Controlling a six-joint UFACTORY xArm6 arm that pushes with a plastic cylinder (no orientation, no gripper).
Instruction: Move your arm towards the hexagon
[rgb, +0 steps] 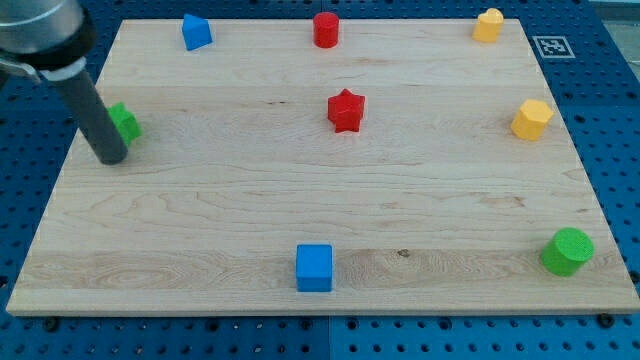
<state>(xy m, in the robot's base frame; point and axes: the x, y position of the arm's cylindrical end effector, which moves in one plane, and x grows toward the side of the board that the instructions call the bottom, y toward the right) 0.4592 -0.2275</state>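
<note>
Pale wood-grain worktop (200, 230) is lying on a blue pegboard with a black-and-white square marker (551, 46) at the view's top right, no readable writing; my tip (110, 158), the end of a smooth dark rod with no claw to open or close, is moving at the view's left, touching a partly hidden green block (126, 122). The yellow hexagon (531, 119) is sitting far off at the view's right edge, with a red star (346, 110) standing roughly between. Elsewhere are sitting a blue triangular block (196, 32), red cylinder (326, 29), yellow block (488, 24), blue cube (314, 267) and green cylinder (567, 251)
</note>
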